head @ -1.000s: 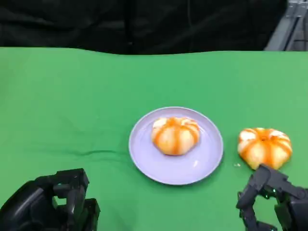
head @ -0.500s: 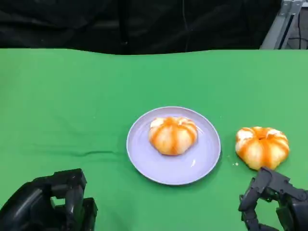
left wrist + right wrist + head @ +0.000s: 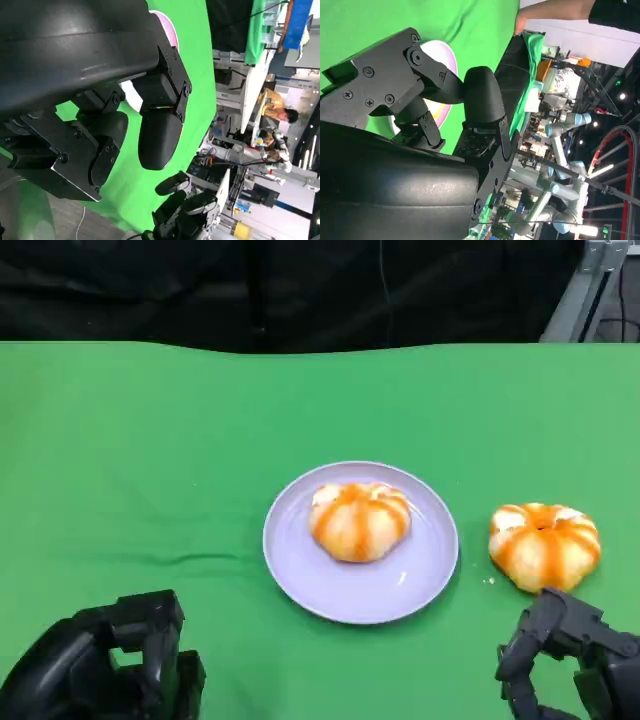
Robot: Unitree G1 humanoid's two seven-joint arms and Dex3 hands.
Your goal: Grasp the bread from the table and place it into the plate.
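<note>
A round orange-striped bread (image 3: 544, 545) lies on the green table to the right of the lilac plate (image 3: 300, 570). A second bread of the same kind (image 3: 360, 521) sits in the middle of that plate. My right hand (image 3: 565, 660) hovers just on the near side of the loose bread, fingers closed and holding nothing. My left hand (image 3: 110, 665) stays low at the near left, fingers curled in with nothing in them. The left wrist view shows those curled fingers (image 3: 155, 130) and a sliver of the plate (image 3: 167, 30). The right wrist view has the plate's rim (image 3: 442, 55) beyond my fingers (image 3: 480, 95).
Green cloth (image 3: 150, 440) covers the table, with a black backdrop behind its far edge. A metal frame (image 3: 585, 290) stands at the far right corner. A person's arm (image 3: 555, 10) shows past the table edge, and a person (image 3: 277, 107) sits in the room beyond.
The whole picture shifted a little to the left early on, a camera move. Both hands and both breads have stayed almost where they were.
</note>
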